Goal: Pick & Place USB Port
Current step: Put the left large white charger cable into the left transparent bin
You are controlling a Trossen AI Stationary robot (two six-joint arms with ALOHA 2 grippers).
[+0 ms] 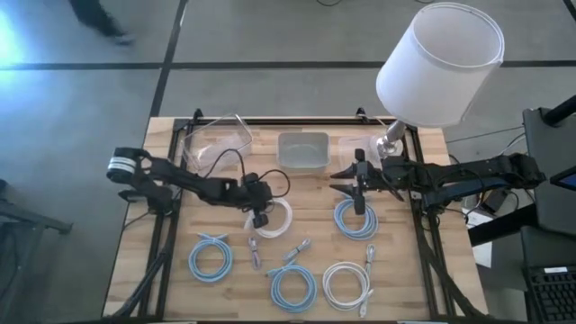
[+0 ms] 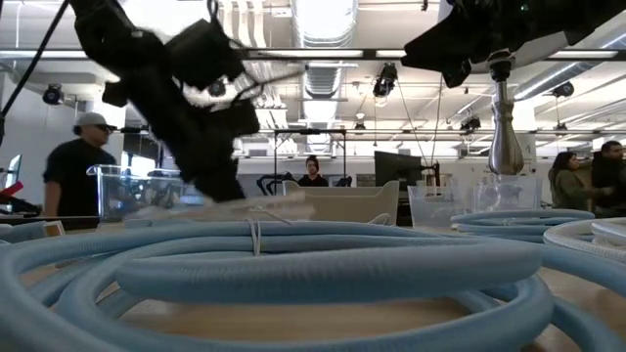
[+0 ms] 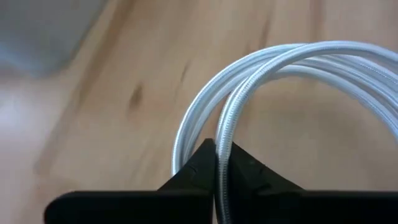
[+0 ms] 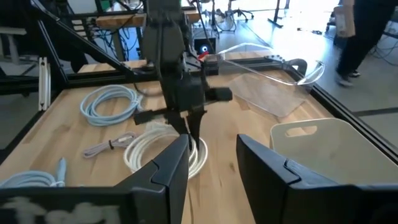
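My left gripper [image 1: 259, 219] clamps shut on a strand of the white cable coil [image 1: 273, 219] lying mid-table, while my right gripper [image 4: 211, 163] hovers, jaws parted, above a blue cable coil [image 1: 355, 219] near the bin [image 1: 302, 150].

Your light is bright and even; ceiling lights [image 2: 328, 20] glare in the low view, where the nearest blue cable [image 2: 293, 269] blurs
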